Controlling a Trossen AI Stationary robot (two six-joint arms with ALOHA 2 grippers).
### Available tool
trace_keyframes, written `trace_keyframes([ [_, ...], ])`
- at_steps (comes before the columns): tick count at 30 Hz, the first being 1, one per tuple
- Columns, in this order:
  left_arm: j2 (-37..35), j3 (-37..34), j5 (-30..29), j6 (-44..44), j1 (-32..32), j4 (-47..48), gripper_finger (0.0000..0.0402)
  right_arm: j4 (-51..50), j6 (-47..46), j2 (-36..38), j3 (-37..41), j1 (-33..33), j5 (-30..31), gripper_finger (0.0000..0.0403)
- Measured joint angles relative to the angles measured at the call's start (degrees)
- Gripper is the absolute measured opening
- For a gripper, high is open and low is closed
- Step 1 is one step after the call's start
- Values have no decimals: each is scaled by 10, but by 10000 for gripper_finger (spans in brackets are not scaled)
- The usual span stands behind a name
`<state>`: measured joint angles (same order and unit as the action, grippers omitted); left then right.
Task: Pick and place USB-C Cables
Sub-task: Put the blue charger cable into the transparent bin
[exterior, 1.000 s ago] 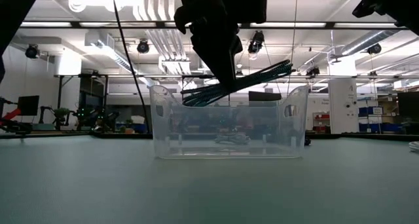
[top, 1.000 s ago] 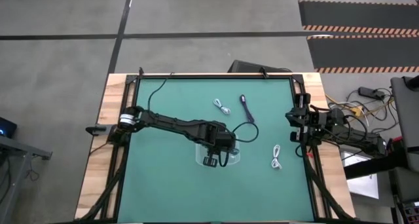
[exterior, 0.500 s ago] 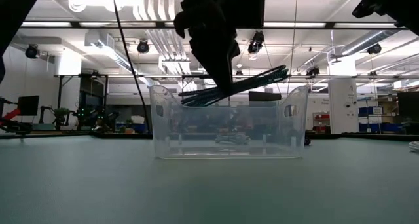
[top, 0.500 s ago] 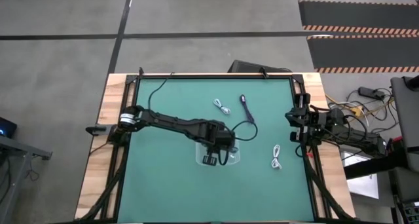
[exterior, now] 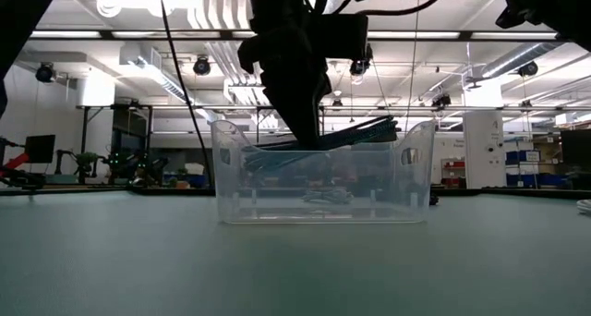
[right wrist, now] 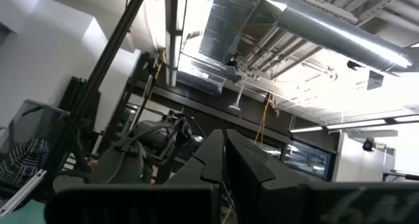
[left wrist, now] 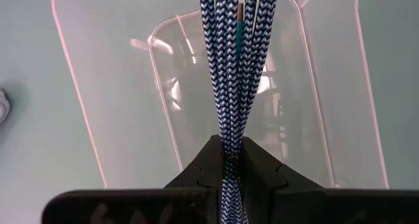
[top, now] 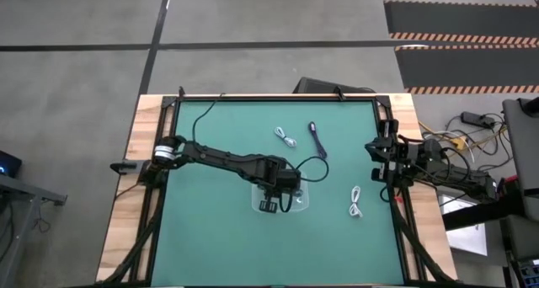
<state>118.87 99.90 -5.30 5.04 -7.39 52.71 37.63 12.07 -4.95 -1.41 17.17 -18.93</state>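
A braided cable (left wrist: 232, 67) is clamped in the left gripper (left wrist: 230, 164) over the clear tray (left wrist: 118, 119) mid-surface; the right gripper (right wrist: 225, 149), pressed together, waits at the right edge.

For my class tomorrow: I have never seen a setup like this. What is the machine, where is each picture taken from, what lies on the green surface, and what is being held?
Two dark robot arms work at a green table. One picture looks straight down, one looks level across the table, and two come from cameras on the arms' wrists. The left pincer is shut on a blue-and-white braided cable, holding it over a clear tray. On the mat lie two white cables and a dark cable. The right pincer, shut and empty, waits at the table's right edge, pointing up toward the ceiling.
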Motion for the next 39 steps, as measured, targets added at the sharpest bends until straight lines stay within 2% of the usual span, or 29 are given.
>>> trace_keyframes([
  [16,27,-1,20,0,11,-10,12,-1,2,0,0,0,1,9],
  [39,28,-15,21,-1,14,-16,12,-1,2,0,0,0,1,9],
])
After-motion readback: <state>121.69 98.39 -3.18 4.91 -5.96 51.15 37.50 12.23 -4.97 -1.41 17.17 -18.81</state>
